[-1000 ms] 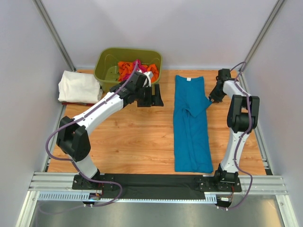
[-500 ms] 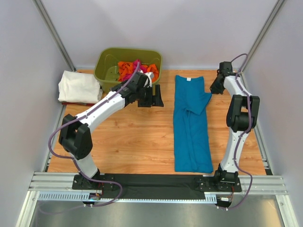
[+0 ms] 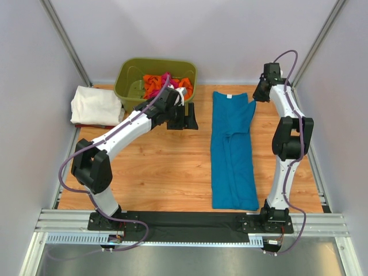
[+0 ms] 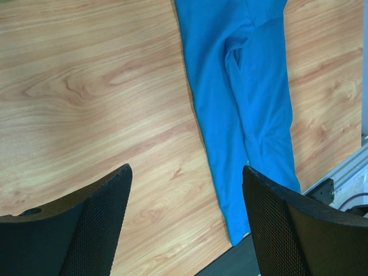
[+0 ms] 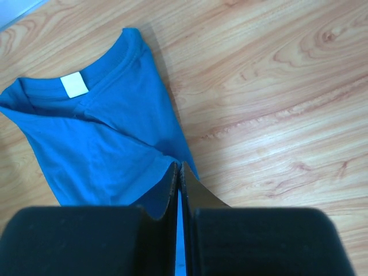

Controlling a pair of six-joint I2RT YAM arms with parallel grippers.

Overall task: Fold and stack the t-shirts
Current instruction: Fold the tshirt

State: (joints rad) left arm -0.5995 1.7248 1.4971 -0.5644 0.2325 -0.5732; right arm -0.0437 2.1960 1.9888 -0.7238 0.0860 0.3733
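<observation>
The teal-blue t-shirt [image 3: 233, 155] lies flat on the table [image 3: 161, 167], right of the middle. It is already folded lengthwise into a long narrow strip, with the collar at the far end. The right gripper [image 5: 179, 168] is at its far right corner with the jaws pressed together. They seem to pinch the edge of the sleeve [image 5: 152, 164] — a thin line of blue shows between the fingers. The left gripper [image 3: 188, 118] hangs over bare wood with jaws wide apart and holds nothing. The white t-shirt [image 3: 96, 104] sits folded at the far left, and the orange and pink ones [image 3: 158, 85] are in the tub [image 3: 129, 77].

The cloth is light, soft and limp — I judge it will sag and wrinkle if lifted at one point only. It is better to take it at a hem or corner, through all layers.
</observation>
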